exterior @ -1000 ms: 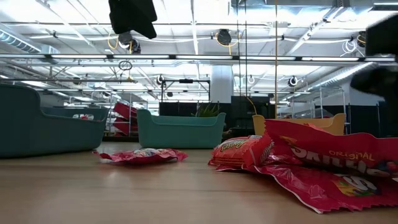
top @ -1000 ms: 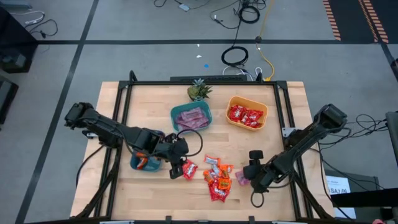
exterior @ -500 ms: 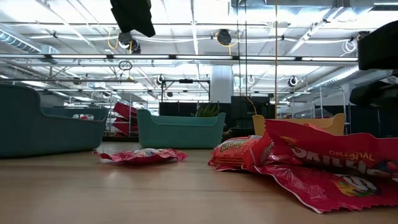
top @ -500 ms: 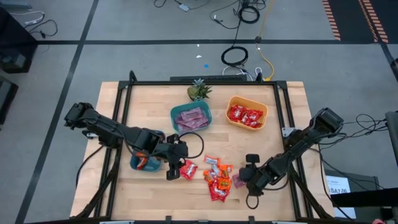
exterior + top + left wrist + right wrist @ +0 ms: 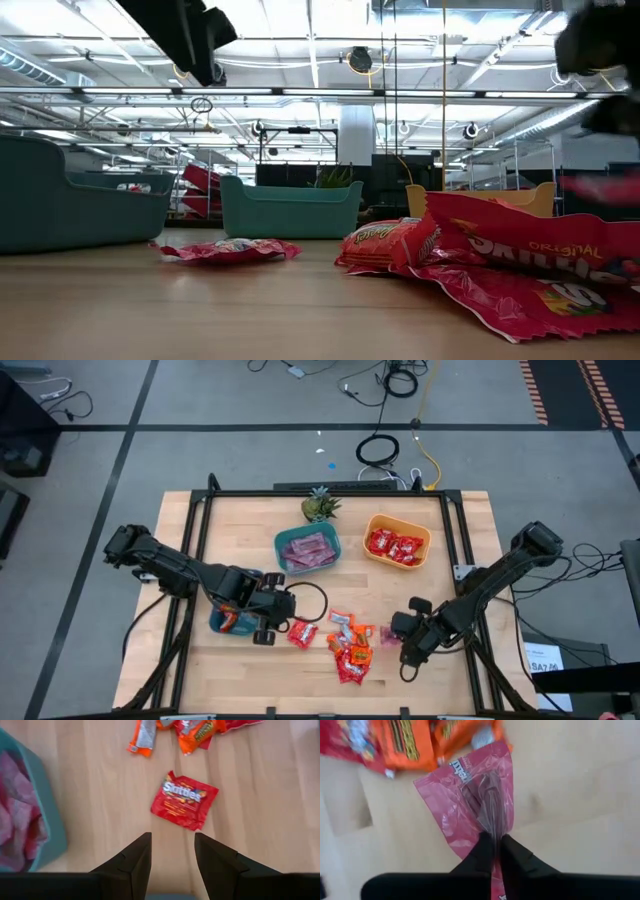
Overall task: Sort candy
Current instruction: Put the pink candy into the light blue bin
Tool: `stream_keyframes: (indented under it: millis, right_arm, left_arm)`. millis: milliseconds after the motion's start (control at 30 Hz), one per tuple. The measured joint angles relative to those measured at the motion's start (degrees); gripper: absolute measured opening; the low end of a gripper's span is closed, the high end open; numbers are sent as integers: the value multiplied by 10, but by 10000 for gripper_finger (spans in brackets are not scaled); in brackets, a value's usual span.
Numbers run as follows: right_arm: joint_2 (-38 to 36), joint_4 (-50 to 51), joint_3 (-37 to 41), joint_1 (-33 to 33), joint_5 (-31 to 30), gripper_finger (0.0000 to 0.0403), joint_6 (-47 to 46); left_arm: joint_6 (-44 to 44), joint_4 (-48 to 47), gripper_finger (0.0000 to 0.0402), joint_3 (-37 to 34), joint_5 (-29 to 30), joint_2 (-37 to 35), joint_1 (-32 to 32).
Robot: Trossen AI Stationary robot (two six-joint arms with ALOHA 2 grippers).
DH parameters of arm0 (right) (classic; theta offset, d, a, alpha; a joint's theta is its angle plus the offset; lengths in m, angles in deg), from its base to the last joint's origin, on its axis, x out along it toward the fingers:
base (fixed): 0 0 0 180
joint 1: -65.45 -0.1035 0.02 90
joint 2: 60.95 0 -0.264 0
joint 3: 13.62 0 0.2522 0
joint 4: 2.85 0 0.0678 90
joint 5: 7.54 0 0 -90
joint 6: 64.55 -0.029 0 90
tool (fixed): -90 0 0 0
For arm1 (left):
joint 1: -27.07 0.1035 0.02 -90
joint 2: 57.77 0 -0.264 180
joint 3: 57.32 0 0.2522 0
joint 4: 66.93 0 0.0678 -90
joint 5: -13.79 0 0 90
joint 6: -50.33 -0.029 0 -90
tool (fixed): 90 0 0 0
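Right claw (image 5: 495, 845) pinching crinkly pink candy wrapper (image 5: 470, 800) | left claw (image 5: 172, 852) released above wood table (image 5: 260, 795)

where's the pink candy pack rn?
The pink candy pack is pinched in the right gripper, on the table's front right in the high view, beside the orange and red candy pile.

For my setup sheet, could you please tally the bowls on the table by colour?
Teal bowls: 2, one mid-table, one under the left arm
Orange bowl: 1
Total: 3
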Motion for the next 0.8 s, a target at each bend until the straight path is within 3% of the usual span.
stream_keyframes:
  millis: [167,333,467,800]
  right_arm:
    - [-7,126,-108,35,-74,3,34]
    - [-7,142,-210,108,-159,1,70]
    - [-7,76,-247,188,-158,2,150]
    - [22,-121,-249,365,-51,1,307]
  left_arm:
    - [-13,2,160,0,33,0,2]
    - [-28,2,160,0,42,0,2]
    - [-28,5,160,0,45,0,2]
    - [-24,10,160,0,45,0,2]
